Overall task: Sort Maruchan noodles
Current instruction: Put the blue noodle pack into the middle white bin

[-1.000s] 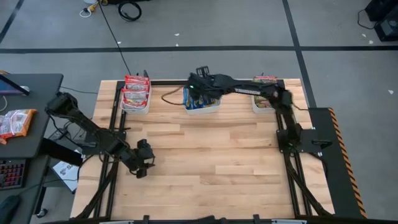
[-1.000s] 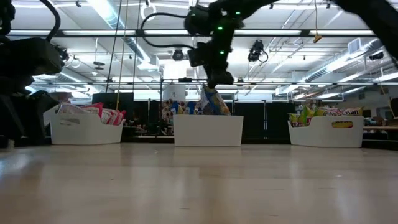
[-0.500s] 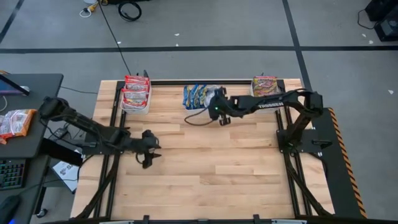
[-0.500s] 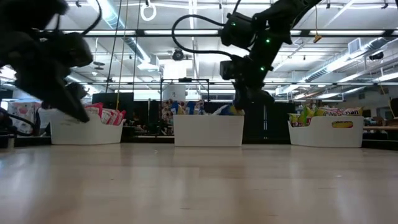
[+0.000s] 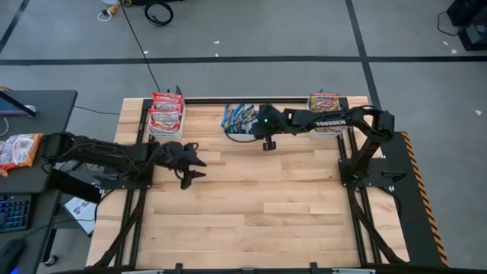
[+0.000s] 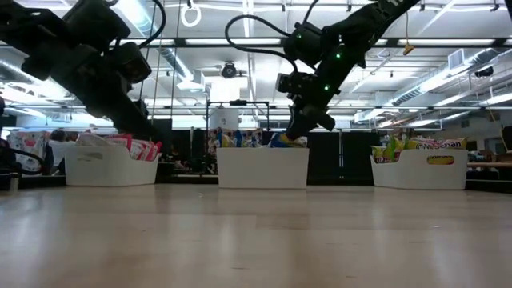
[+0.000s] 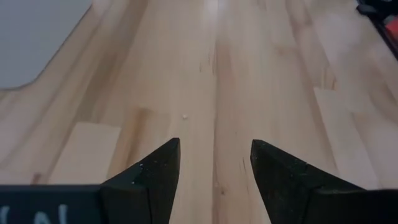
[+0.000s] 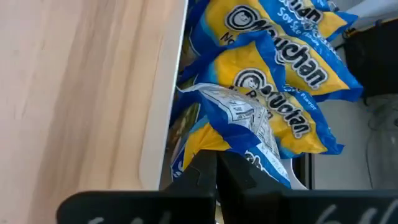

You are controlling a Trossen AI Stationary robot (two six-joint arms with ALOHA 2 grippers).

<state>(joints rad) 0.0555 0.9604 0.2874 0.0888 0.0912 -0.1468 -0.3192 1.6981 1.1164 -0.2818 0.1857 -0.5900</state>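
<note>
The Maruchan noodles sit sorted in three white bins along the far edge. Red-orange packets (image 5: 166,112) fill the left bin (image 6: 110,170). Blue-yellow packets (image 8: 273,74) fill the middle bin (image 6: 262,170). Silvery-green-red packets (image 5: 324,103) fill the right bin (image 6: 418,171). My right gripper (image 8: 216,163) is shut, slanting down toward the table's left over the middle bin's right end (image 6: 293,132). My left gripper (image 7: 214,162) is open over bare wood at the table's left (image 5: 194,169), nothing between its fingers. My right gripper's shut fingers (image 8: 202,177) stand right over a blue-yellow packet (image 8: 249,134) that shows its printed back, beside the bin's near rim. I cannot tell whether they touch it.
The wide middle and near part of the wooden table (image 5: 259,205) holds no objects. A black side desk off the table's left carries one more orange packet (image 5: 19,150). Dark frame rails run along the table's left and right edges.
My right gripper has drawn back from over the middle bin toward the table's right, sunk and tipped down, ending at the bin's right end. A blue-yellow packet that stood tall out of the bin now sits lower. My left gripper has swung toward the far edge and the right, staying open.
</note>
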